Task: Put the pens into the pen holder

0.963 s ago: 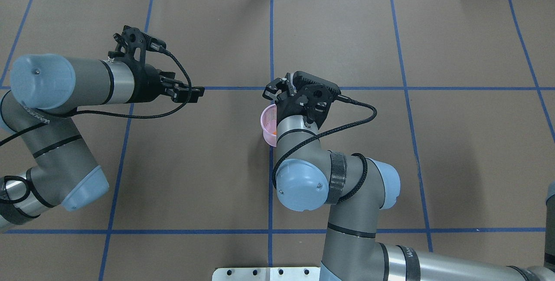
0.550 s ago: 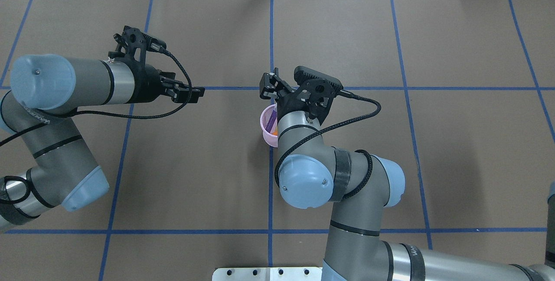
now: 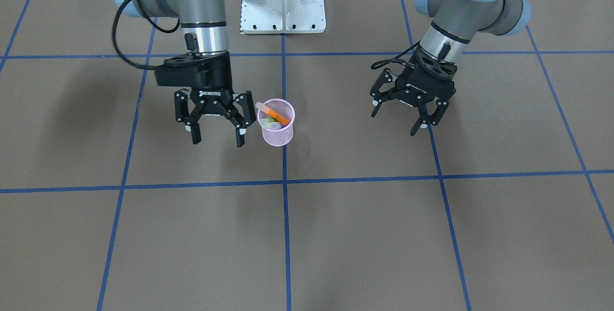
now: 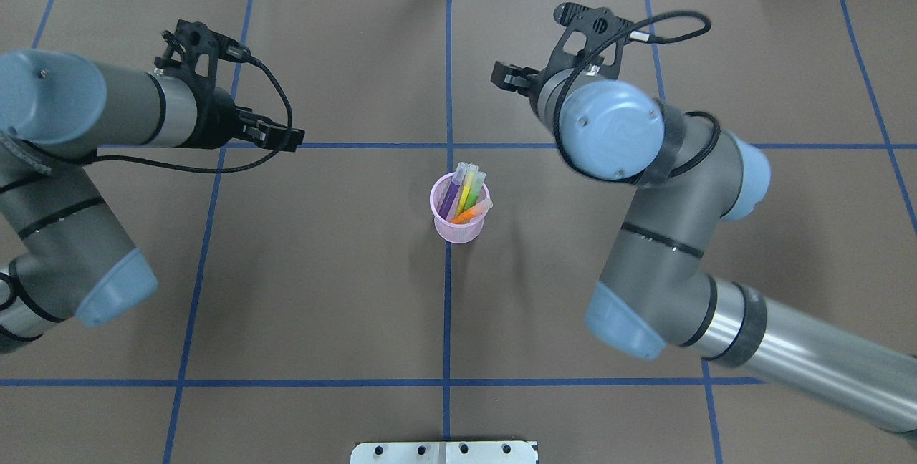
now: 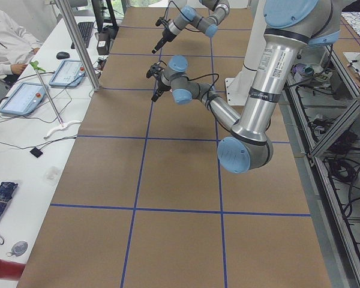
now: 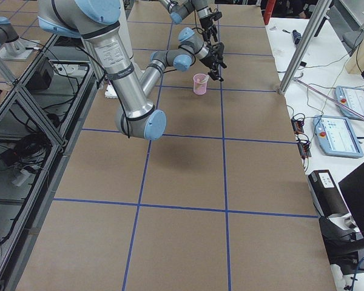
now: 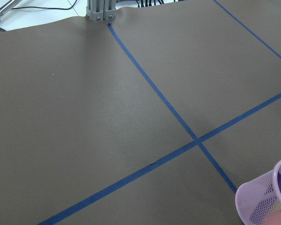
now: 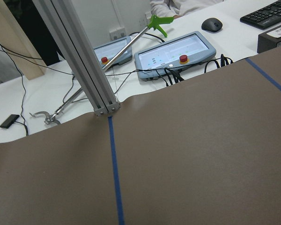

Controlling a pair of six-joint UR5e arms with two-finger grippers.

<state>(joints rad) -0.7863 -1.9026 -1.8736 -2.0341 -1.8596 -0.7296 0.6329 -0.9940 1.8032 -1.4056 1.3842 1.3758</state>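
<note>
The pen holder (image 4: 458,233) is pink wire mesh; the purple pen (image 4: 449,200), light green pen (image 4: 467,192) and orange pen (image 4: 474,213) have pale translucent caps. The desk (image 4: 322,271) is brown with a grid of blue tape lines (image 4: 448,306), and the left gripper (image 3: 395,124) and right gripper (image 3: 217,140) are black

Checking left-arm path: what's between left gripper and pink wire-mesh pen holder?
Bare brown paper from left gripper to pink wire-mesh pen holder, seen in overhead view.

My table's cover (image 4: 322,271) was smooth, matt brown paper, lined with blue adhesive tape (image 4: 447,306). The small round pink pen holder (image 4: 458,233) was open wire mesh. The three slim purple, green and orange pens (image 4: 468,188) were plastic, with translucent caps. My right gripper (image 3: 217,141) was matt black.
</note>
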